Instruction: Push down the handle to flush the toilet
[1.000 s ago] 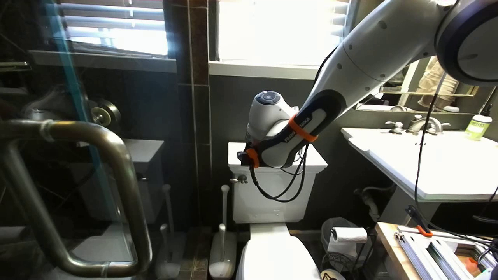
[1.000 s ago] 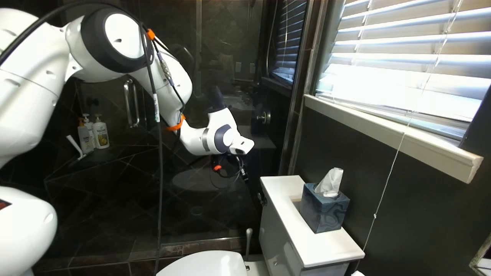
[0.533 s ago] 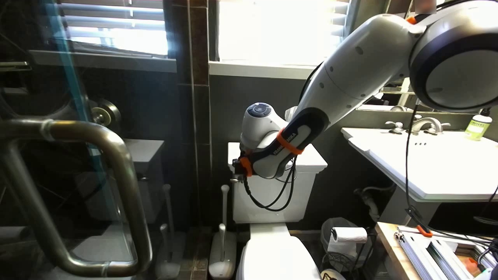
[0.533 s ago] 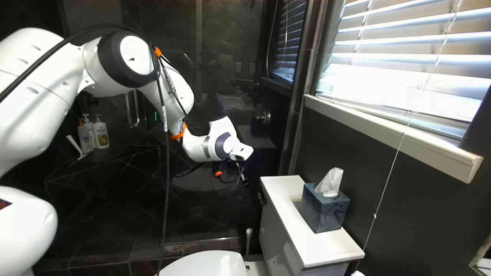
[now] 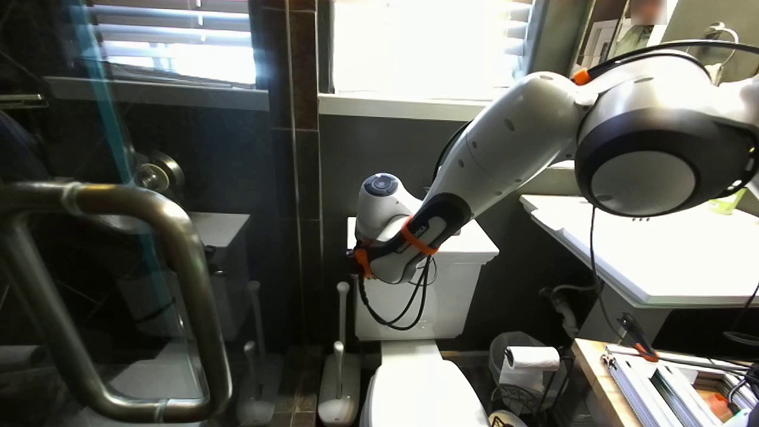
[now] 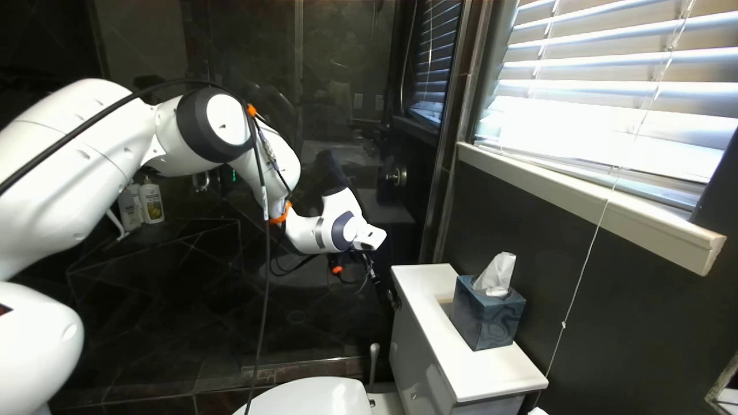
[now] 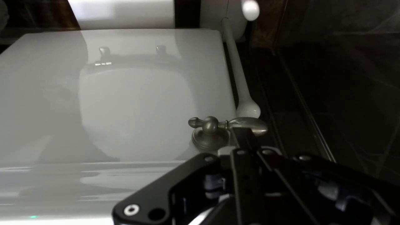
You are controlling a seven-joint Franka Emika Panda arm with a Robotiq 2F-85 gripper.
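Looking along the fingers [image 7: 248, 175] of our gripper [image 7: 246, 137], we find them pressed together, holding nothing, the tips overlapping the metal handle [image 7: 215, 125] in the wrist view; whether they touch it, we cannot tell. The handle sits on the front of the tank [image 5: 439, 302] of the toilet [image 5: 415, 379], near an upper corner. In an exterior view, a tissue box [image 6: 488, 317] rests on the tank lid [image 6: 496, 372].
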